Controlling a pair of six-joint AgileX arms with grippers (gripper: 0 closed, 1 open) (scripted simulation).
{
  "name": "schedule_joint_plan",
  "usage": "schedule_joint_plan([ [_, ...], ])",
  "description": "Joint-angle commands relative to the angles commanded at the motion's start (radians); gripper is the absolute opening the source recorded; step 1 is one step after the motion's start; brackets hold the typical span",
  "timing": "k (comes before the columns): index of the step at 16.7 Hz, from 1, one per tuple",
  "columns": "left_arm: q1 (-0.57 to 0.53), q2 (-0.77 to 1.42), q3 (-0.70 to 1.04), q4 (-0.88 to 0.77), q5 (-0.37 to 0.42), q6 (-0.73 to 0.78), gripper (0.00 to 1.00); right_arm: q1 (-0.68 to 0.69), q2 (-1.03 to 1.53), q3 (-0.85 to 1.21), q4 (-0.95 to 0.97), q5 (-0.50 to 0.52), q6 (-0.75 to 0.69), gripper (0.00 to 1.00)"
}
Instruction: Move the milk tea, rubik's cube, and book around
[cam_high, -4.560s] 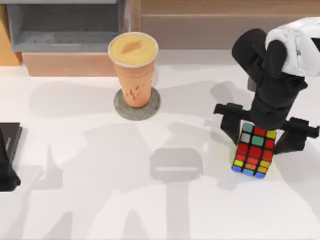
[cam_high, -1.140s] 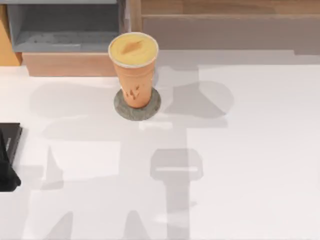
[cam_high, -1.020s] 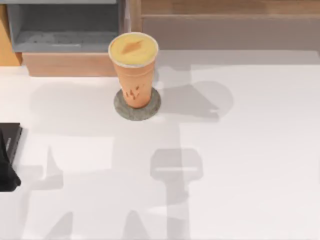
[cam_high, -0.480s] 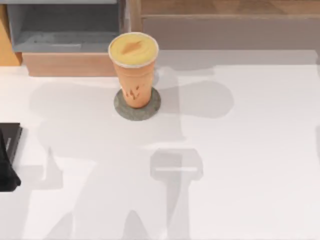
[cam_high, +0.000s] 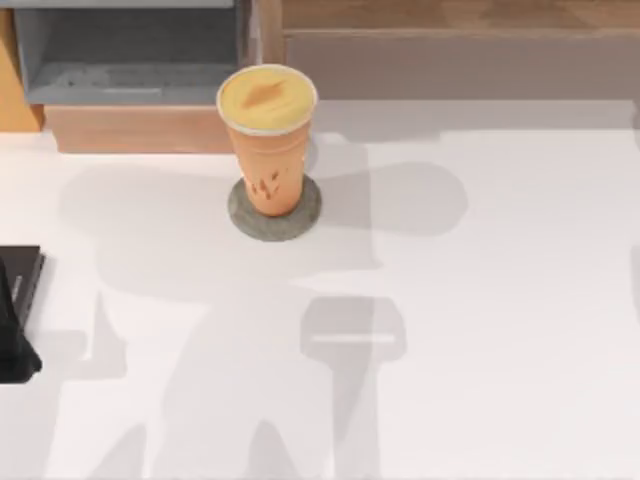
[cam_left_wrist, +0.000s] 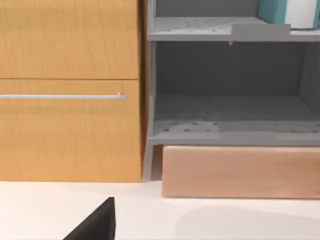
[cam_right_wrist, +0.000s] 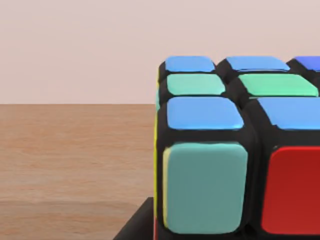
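Rubik's cube (cam_right_wrist: 235, 150) sits close against the right tool, over wood.

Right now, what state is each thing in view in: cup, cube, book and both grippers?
milk tea: upright on a round grey coaster, untouched.
rubik's cube: close before the right wrist camera, above a wooden surface.
book: on the grey shelf's upper level, partly cut off.
left gripper: parked at the table's left edge.

rubik's cube (cam_right_wrist: 240, 150) and right arm gone from table top
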Motion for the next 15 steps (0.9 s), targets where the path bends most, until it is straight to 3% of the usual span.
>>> schedule_joint_plan([
  [11,0.000,0.000,0.000,0.000,0.000,0.000,1.00,0.000,0.000,0.000,0.000,0.000,0.000,0.98],
  [15,0.000,0.000,0.000,0.000,0.000,0.000,1.00,0.000,0.000,0.000,0.000,0.000,0.000,1.00],
])
